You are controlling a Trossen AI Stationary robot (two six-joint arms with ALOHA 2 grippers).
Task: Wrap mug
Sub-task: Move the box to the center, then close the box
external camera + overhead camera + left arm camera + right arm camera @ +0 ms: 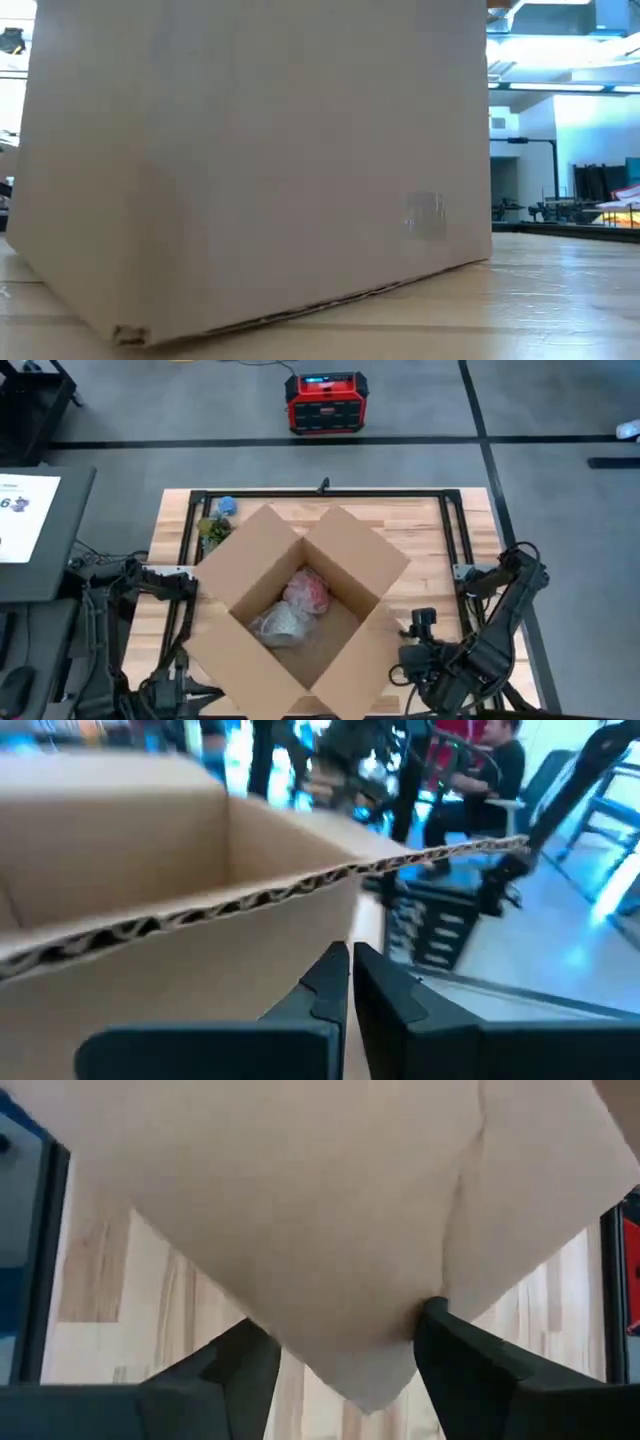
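Wooden worktop, centre frame: open cardboard box holds the wrapped mug. Right pincer is spread around the box's flap corner at lower right; left pincer is closed and empty at lower left. Next, I'd fold the flaps slowly without crushing the wrap.

Box blocks most of the scene

The cardboard box fills the low view, hiding both arms; the wrapped bundles inside are too small to identify (red and pale shapes only), and the left claw runs off the high view's bottom edge.
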